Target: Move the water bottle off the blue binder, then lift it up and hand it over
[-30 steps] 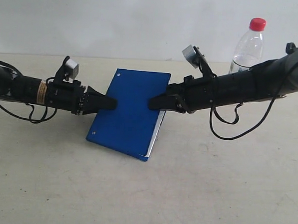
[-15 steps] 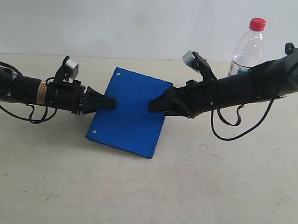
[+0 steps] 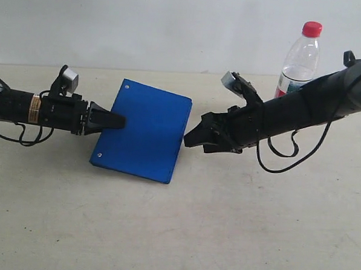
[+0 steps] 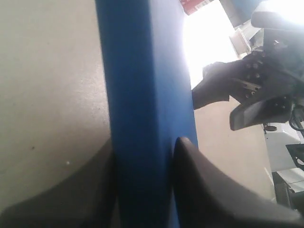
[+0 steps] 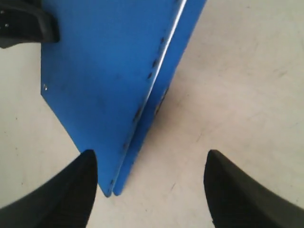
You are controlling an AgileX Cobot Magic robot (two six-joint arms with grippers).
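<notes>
The blue binder (image 3: 143, 130) hangs tilted over the table, and my left gripper (image 3: 118, 119) is shut on its left edge. In the left wrist view both fingers press on the binder (image 4: 142, 95) around the left gripper (image 4: 145, 147). My right gripper (image 3: 192, 138) is open just right of the binder's right edge and apart from it. The right wrist view shows the right gripper (image 5: 150, 154) with bare table between its fingers and the binder (image 5: 104, 71) ahead. The water bottle (image 3: 301, 53), clear with a red cap, stands upright at the back right, partly hidden by the right arm.
Beige table (image 3: 224, 222) with a pale wall behind it. The right arm's black cable (image 3: 282, 158) loops down toward the table. The left arm (image 3: 30, 108) stretches in from the left edge.
My right gripper opened, let go of the binder's right edge and drew back to the right. My left gripper carried the binder to the left.
</notes>
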